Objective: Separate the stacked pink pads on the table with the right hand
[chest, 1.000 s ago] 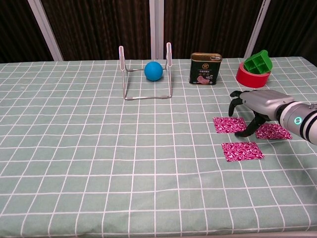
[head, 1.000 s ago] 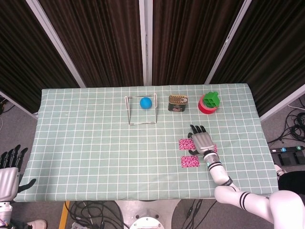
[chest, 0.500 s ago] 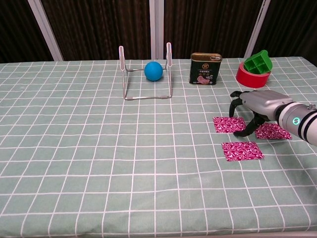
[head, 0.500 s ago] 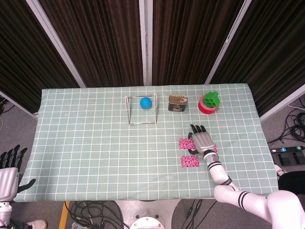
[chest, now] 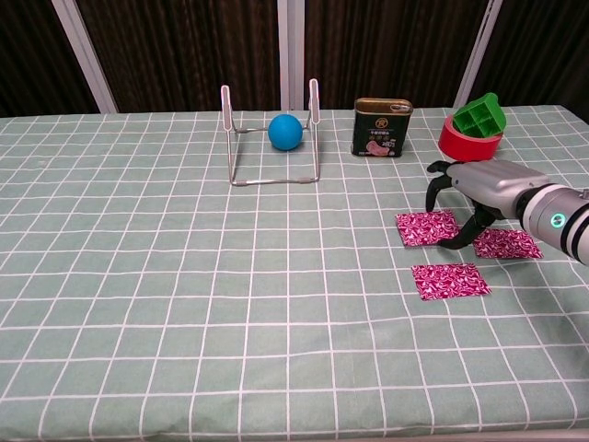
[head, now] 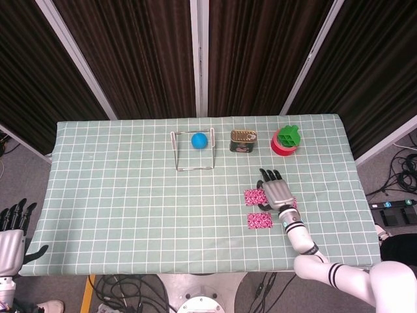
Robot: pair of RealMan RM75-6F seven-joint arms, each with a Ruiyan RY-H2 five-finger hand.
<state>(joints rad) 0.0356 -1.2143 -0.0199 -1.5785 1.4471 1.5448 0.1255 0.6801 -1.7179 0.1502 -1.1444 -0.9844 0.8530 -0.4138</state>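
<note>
Pink pads (chest: 450,281), flat patterned squares on checked green cloth (chest: 184,276)

Blue ball (chest: 285,132) inside wire rack (chest: 272,136); tin can (chest: 382,127); green block (chest: 479,114) atop red roll (chest: 466,144).

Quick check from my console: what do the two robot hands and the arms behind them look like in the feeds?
The right robot hand has a silver-grey metallic back and black fingers. Its forearm is glossy white with black bands and a small glowing teal ring marking near the wrist. The left robot hand, at the head view's edge, looks alike: light grey body, black fingers. No loose cables show on either arm.
</note>
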